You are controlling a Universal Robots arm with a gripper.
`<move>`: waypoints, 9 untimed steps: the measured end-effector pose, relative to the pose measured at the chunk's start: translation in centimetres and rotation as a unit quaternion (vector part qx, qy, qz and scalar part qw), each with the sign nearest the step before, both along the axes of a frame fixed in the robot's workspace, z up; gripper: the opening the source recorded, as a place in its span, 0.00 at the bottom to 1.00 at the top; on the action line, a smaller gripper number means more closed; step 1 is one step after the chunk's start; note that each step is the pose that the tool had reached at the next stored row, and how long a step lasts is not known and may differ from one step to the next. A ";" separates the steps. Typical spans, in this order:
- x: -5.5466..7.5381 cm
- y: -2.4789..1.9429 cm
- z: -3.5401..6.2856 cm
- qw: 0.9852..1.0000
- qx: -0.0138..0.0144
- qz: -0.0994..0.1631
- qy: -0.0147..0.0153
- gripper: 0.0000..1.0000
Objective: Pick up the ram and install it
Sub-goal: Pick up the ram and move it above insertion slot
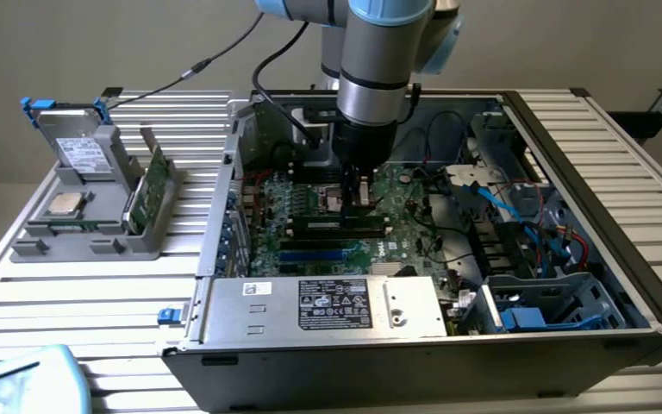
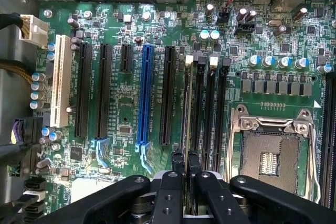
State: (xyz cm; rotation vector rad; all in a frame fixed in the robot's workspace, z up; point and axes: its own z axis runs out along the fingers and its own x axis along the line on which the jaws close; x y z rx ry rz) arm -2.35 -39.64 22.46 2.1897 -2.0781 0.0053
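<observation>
Gripper (image 2: 185, 157), black and two-fingered, reaches down into an open computer case (image 1: 653, 285). Its fingers are pressed together on a thin strip seen edge-on, which I take to be the ram (image 2: 186, 108). The ram hangs lengthwise over the motherboard (image 2: 118, 93), in line with the memory slot (image 2: 187, 85) that lies nearest the long expansion slots. The other memory slots and the open processor socket (image 2: 270, 150) lie on its far side. Whether its lower edge already touches the slot cannot be told.

Handling: by its look the stick is light, stiff and very thin, with smooth flat faces, and it is easily damaged by bending or twisting. The sound place to hold it is across the two faces, midway along the upper edge and clear of the contact edge. The fingers appear to sit about there, so that it hangs level.

Elsewhere: on the exterior view's left, a grey holder (image 1: 78, 233) carries a hard drive (image 1: 78, 155) and a green board (image 1: 147, 185) standing upright.

Writing: a black-and-white sticker (image 1: 334, 304) lies on the metal power supply (image 1: 423, 310), and the hard drive bears a pale label. On both the print is too small to read. The brand name Dell can be made out on the motherboard.
</observation>
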 end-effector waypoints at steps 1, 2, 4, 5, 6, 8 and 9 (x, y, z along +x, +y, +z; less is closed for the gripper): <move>0.0 -0.01 0.00 1.000 0.000 0.000 0.000 0.14; 0.0 -0.02 0.00 1.000 0.000 0.000 0.001 0.14; 0.0 -0.03 0.00 1.000 0.000 0.000 0.001 0.14; 0.0 -0.05 0.00 1.000 0.000 0.000 0.001 0.14; 0.0 -0.05 0.00 1.000 0.000 0.000 0.001 0.14; 0.1 -0.06 0.01 1.000 0.001 0.000 0.001 0.14; 0.1 -0.06 0.02 1.000 0.001 0.000 0.001 0.14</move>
